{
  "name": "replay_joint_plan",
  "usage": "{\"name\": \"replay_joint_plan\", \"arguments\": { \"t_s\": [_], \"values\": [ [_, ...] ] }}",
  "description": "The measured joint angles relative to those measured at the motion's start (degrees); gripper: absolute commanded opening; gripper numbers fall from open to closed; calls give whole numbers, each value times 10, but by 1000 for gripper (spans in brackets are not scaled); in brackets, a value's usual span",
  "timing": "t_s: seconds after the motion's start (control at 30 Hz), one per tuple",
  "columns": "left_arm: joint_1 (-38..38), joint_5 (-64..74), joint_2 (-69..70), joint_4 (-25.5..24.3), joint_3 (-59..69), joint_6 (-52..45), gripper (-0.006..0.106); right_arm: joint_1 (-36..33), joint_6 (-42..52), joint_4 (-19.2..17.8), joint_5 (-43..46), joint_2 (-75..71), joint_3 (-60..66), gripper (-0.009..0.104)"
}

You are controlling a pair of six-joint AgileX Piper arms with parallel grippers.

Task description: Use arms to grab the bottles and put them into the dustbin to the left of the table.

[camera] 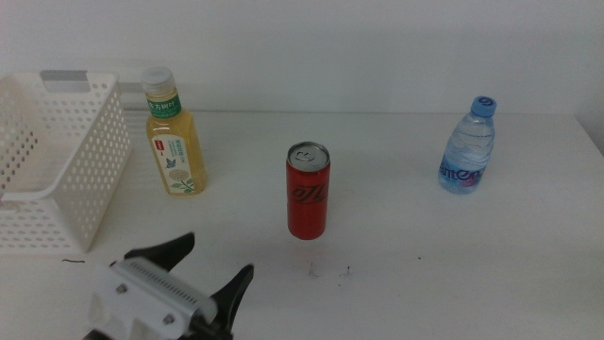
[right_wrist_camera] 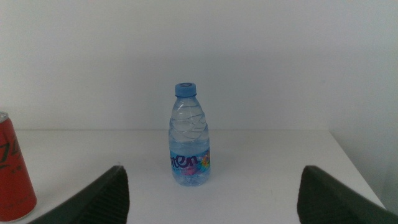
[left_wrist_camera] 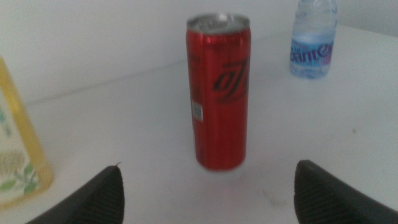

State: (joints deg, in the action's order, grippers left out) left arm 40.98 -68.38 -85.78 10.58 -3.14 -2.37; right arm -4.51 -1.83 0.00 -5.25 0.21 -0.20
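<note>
A slim red can stands upright mid-table, large and centred in the left wrist view. My left gripper is open near the front edge, left of the can and short of it, its jaws wide apart with nothing between. The yellow-drink bottle with white cap stands beside the white dustbin at the far left. The small clear water bottle with blue cap stands at the right. My right gripper is open, facing the water bottle from a distance; the right arm is out of the middle view.
The white table ends at a white wall behind the bottles. The table's right edge lies a little beyond the water bottle. A few tiny dark specks lie in front of the can.
</note>
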Motion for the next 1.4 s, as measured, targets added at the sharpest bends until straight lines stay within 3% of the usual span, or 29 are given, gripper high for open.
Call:
{"name": "replay_joint_plan", "arguments": {
  "t_s": [0.13, 0.5, 1.4],
  "values": [
    [-5, 14, -9, -1, -35, -12, 94, 0, 0, 0, 0, 0, 0, 93],
    [-67, -3, -114, -106, -102, 30, 94, 0, 0, 0, 0, 0, 0, 93],
    [-67, 21, -253, -122, -288, 45, 94, 0, 0, 0, 0, 0, 0, 93]
  ]
}}
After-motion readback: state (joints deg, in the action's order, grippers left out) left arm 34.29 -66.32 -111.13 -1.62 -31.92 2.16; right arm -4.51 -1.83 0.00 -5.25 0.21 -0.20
